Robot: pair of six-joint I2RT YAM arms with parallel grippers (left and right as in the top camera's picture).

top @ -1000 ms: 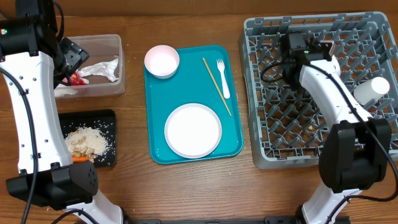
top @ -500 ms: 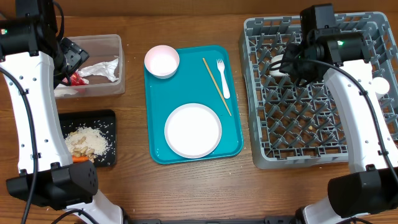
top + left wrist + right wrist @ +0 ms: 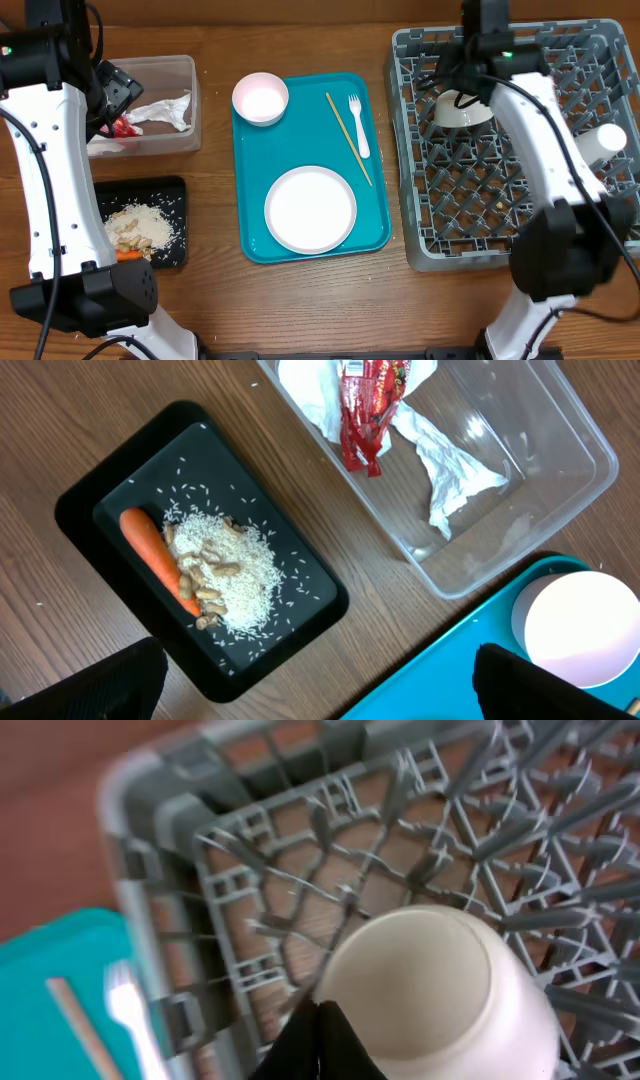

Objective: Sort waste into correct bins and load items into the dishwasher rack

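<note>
A white bowl (image 3: 463,109) (image 3: 440,985) is held bottom up over the pegs at the back left of the grey dishwasher rack (image 3: 420,250). My right gripper (image 3: 461,86) (image 3: 318,1038) is shut on its rim. A white cup (image 3: 604,140) lies at the rack's right side. My left gripper (image 3: 117,92) (image 3: 320,695) is open, high over the bins. The clear tub (image 3: 194,100) (image 3: 560,510) holds the napkin (image 3: 440,460) and red wrapper (image 3: 365,410). The black tray (image 3: 172,190) (image 3: 90,510) holds the carrot (image 3: 155,550) and rice scraps (image 3: 235,575).
A teal serving tray (image 3: 250,200) between bins and rack carries a second white bowl (image 3: 260,98) (image 3: 575,625), a round plate (image 3: 310,209), a white fork (image 3: 357,125) and a wooden stick (image 3: 348,138).
The right gripper stayed shut and carried the bowl to the rack's back left corner as the arm shifted toward the back. The left arm stayed put.
</note>
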